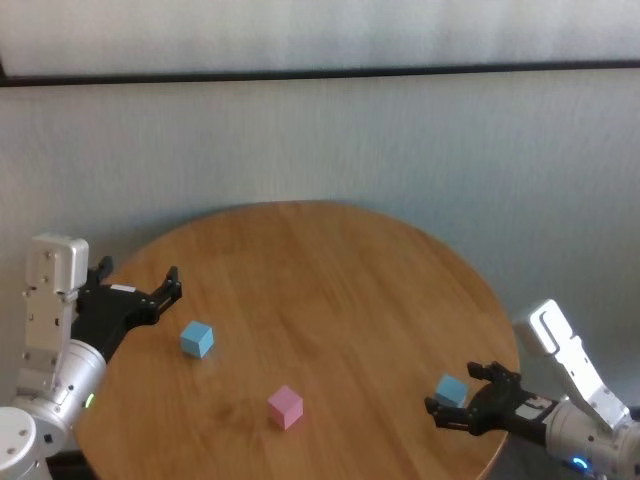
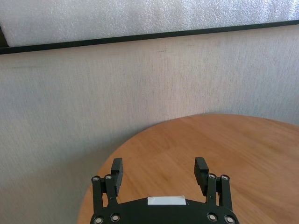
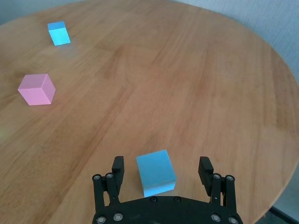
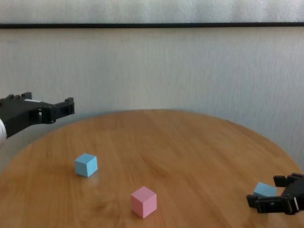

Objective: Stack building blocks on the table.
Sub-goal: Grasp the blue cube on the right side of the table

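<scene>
Three building blocks lie apart on the round wooden table [image 1: 330, 270]. The pink cube [image 1: 285, 407] is near the front middle, and one light blue cube [image 1: 197, 339] sits to its left. A second light blue cube [image 3: 156, 172] lies near the right front edge. My right gripper [image 3: 161, 163] is open and straddles this cube, with a gap on each side between it and the fingers [image 3: 204, 165]. Over the table's left edge, my left gripper [image 1: 140, 272] hovers open and empty, behind the left blue cube.
A pale textured wall with a dark horizontal strip [image 4: 152, 25] stands behind the table. The table's rim [image 3: 280, 140] runs close beside the right blue cube. Bare wood [image 4: 180, 142] spreads across the middle and back of the table.
</scene>
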You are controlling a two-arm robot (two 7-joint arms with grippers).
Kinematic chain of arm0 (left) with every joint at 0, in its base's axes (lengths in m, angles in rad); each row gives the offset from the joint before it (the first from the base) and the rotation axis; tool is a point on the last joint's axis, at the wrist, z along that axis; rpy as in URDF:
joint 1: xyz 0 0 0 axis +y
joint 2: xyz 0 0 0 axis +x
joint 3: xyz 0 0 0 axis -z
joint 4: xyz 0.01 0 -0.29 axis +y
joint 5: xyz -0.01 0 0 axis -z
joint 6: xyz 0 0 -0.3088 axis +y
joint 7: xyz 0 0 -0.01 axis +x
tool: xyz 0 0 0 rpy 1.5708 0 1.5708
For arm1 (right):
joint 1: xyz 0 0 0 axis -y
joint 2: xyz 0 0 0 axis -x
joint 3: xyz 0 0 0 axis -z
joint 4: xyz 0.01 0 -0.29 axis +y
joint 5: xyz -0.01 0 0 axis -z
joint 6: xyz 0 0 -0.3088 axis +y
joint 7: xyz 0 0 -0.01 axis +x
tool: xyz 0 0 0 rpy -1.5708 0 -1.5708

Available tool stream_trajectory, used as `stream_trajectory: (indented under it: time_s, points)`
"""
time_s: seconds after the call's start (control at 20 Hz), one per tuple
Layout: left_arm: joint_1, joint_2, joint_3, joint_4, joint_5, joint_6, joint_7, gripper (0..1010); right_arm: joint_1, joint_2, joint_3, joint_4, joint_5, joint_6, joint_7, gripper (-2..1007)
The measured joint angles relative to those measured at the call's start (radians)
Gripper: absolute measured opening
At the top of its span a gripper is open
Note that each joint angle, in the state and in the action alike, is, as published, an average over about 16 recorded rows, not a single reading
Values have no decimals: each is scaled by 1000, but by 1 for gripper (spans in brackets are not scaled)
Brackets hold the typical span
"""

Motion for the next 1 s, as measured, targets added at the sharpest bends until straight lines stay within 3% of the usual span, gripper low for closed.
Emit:
stream_trajectory:
  time_s: [0.45, 1.0]
  points:
    - [0, 0, 0, 0, 0, 0, 0, 1000, 24, -21, -1, 35, -24, 12, 17, 1004]
    - [0, 0, 0, 0, 0, 0, 0, 1000, 27, -25, -1, 39, -34, 12, 20, 958]
